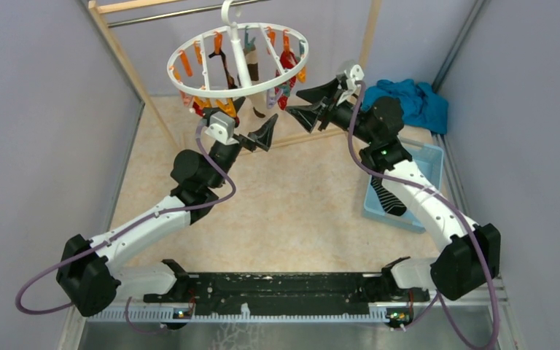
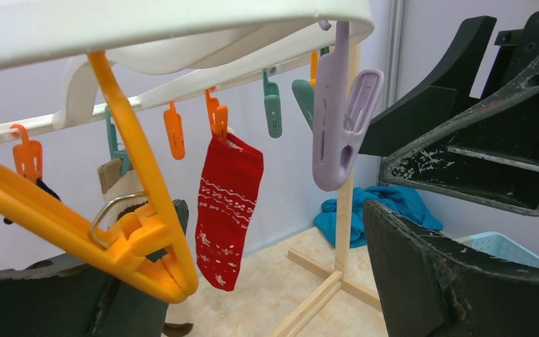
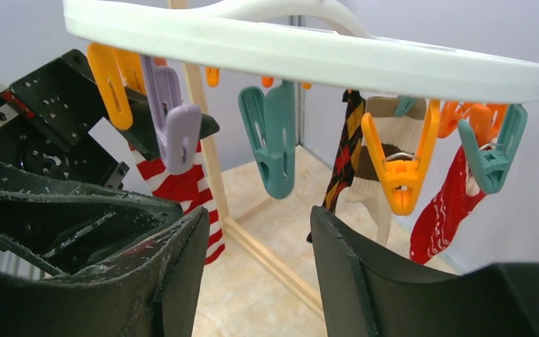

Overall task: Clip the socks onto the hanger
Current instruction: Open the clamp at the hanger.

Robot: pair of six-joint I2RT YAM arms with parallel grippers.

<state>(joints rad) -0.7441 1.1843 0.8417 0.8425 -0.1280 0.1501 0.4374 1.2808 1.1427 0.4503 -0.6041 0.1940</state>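
The white round hanger [image 1: 242,67] hangs from the rack, and several socks are clipped to it. In the left wrist view a red patterned sock [image 2: 228,207] hangs from an orange clip. In the right wrist view a red-and-white striped sock [image 3: 182,189], a dark argyle sock [image 3: 344,154] and a red patterned sock [image 3: 449,203] hang. A black sock with white stripes [image 1: 388,197] lies in the blue basket. My left gripper [image 1: 270,135] [image 2: 253,295] is open under the ring, with an orange clip [image 2: 133,246] beside its left finger. My right gripper [image 1: 294,102] [image 3: 260,274] is partly closed and empty below a teal clip [image 3: 274,140].
The wooden rack's post [image 2: 344,210] and its floor bar [image 3: 281,267] stand just behind the hanger. A light blue basket [image 1: 426,157] sits at the right. A teal-blue cloth heap [image 1: 408,102] lies at the back right. Grey walls close in on both sides.
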